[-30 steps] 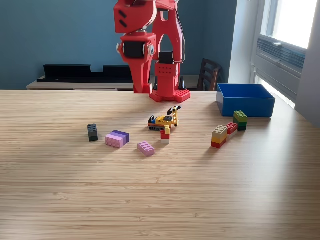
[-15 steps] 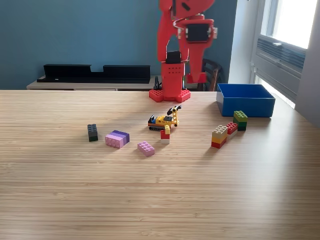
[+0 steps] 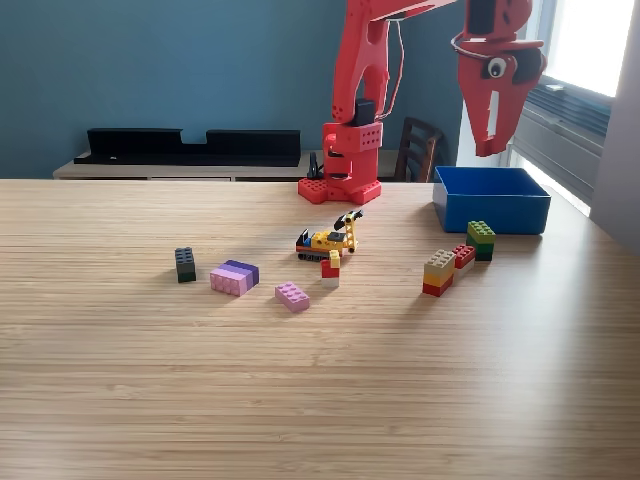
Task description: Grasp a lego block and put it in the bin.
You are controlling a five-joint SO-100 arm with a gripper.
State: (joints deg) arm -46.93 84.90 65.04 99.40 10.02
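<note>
— What's sitting on the wooden desk (image 3: 320, 400)?
— Scattered lego blocks; the blue bin (image 3: 490, 198) is resting far right, before a teal wall.
— The arm?
— Its end effector (image 3: 492, 148) is hanging above the bin; I can't tell whether it's gripping anything.

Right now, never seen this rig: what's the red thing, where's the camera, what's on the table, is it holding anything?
The red thing is a small robot arm bolted at the table's far edge. One camera off the arm looks across the wooden table at it. Its hand hangs above the blue bin; it is nearly closed, but whether it holds a block, I cannot tell. On the table lie a dark block, two pink-purple blocks, a yellow toy digger, and stacked blocks near the bin.
</note>
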